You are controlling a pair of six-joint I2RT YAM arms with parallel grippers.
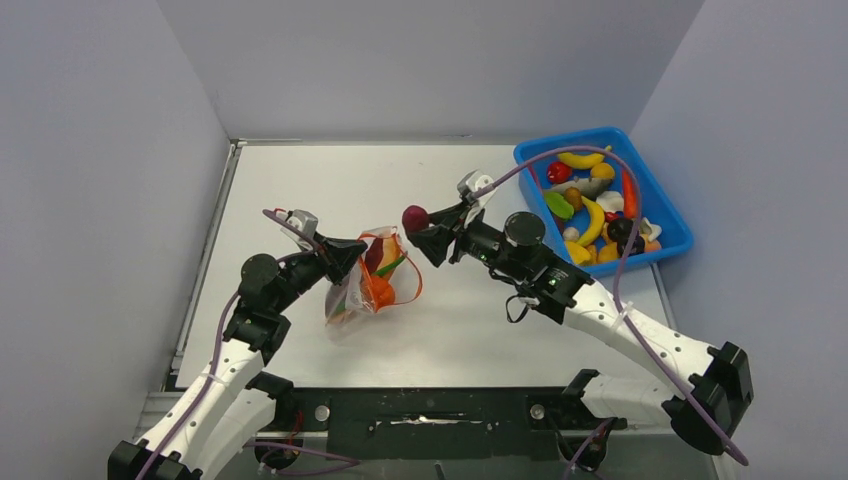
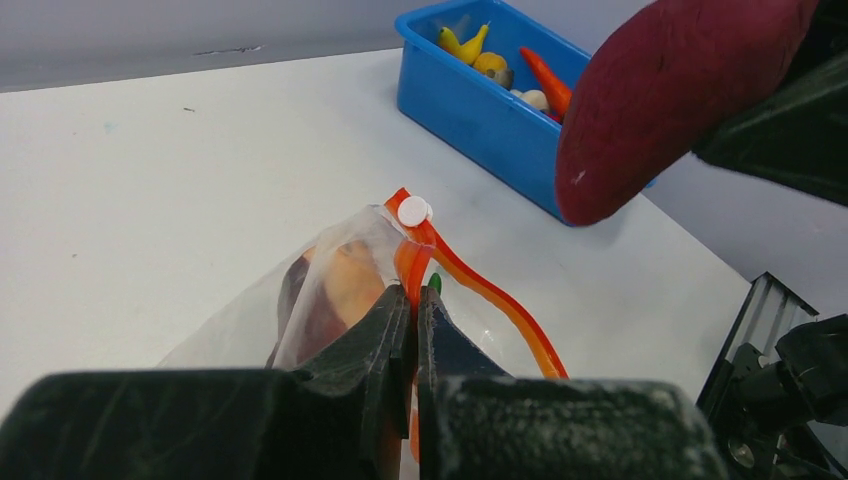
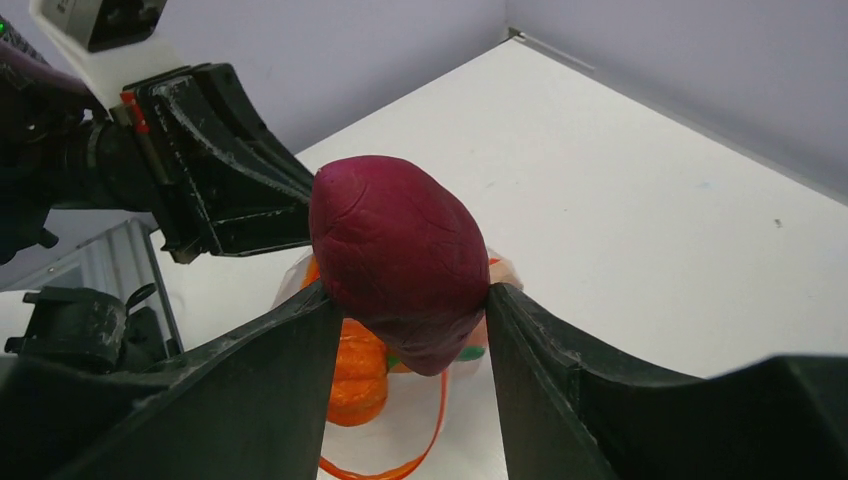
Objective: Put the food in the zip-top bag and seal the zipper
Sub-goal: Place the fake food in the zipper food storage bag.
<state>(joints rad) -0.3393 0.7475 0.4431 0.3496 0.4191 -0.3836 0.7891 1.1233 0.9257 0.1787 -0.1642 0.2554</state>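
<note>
The clear zip-top bag [image 1: 362, 285] lies left of centre with an orange piece [image 1: 380, 290], a green piece and a dark piece inside. Its red-orange zipper [image 1: 412, 285] curves open in a loop. My left gripper [image 1: 350, 252] is shut on the zipper edge [image 2: 490, 300] at the bag's mouth [image 2: 413, 295] and holds it up. My right gripper [image 1: 422, 228] is opening around a dark red-purple food piece [image 1: 415, 217] just right of and above the bag's mouth. In the right wrist view the piece [image 3: 395, 240] sits between the fingers [image 3: 408, 292], over the open bag and the orange piece [image 3: 360, 380].
A blue tray [image 1: 640, 258] at the back right holds several toy foods, among them bananas [image 1: 592, 222] and a carrot [image 1: 629, 188]. It also shows in the left wrist view [image 2: 480, 100]. Grey walls enclose the table on three sides.
</note>
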